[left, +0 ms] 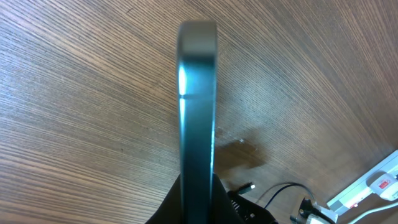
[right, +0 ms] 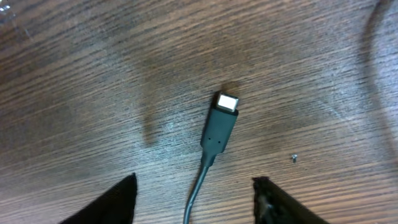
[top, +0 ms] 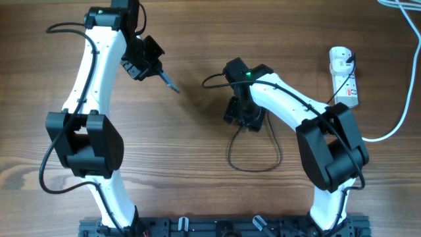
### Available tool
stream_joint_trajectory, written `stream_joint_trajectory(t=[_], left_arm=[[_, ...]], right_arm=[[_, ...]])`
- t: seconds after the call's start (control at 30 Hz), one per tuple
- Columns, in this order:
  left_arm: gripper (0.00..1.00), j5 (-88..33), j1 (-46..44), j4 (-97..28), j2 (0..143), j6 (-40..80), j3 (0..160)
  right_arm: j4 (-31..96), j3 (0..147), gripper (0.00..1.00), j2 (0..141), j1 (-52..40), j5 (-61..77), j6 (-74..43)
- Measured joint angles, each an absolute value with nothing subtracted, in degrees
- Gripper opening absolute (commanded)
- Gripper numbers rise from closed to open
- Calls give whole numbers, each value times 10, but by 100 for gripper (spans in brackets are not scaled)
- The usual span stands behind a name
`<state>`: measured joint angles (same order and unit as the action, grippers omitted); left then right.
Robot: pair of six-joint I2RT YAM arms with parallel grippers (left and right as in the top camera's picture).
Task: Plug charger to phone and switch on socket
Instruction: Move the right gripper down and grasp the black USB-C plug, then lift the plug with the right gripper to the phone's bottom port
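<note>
Left gripper [top: 158,71] clamps phone [left: 198,112] edge-on; right gripper [right: 194,183] spread wide, charger [right: 219,127] tip lying on worktop [right: 93,74] just ahead, between its fingers.

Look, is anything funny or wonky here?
Yes. The phone isn't lying flat: the left gripper pinches it so its thin edge faces up. The tip of the charger isn't plugged in.
</note>
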<state>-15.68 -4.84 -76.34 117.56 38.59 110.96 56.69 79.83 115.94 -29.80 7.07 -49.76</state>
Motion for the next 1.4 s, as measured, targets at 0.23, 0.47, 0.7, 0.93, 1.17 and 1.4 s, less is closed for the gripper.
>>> stream_joint_trajectory(t=[0.23, 0.47, 0.7, 0.93, 1.17, 1.4], left_arm=[[4, -157, -48, -763, 1176, 386, 1110], [4, -157, -48, -763, 1176, 386, 1110], [4, -157, -48, -763, 1176, 386, 1110], [4, -157, -48, -763, 1176, 386, 1110], [4, -157, -48, -763, 1176, 386, 1110], [4, -157, -48, -763, 1176, 386, 1110]], right_arm=[[534, 766, 50, 1159, -298, 61, -520], [526, 761, 31, 1159, -298, 55, -526], [521, 761, 25, 1159, -298, 48, -526], [522, 761, 20, 1159, -298, 44, -526], [522, 761, 18, 1159, -298, 44, -526], [521, 761, 9, 1159, -298, 44, -526]])
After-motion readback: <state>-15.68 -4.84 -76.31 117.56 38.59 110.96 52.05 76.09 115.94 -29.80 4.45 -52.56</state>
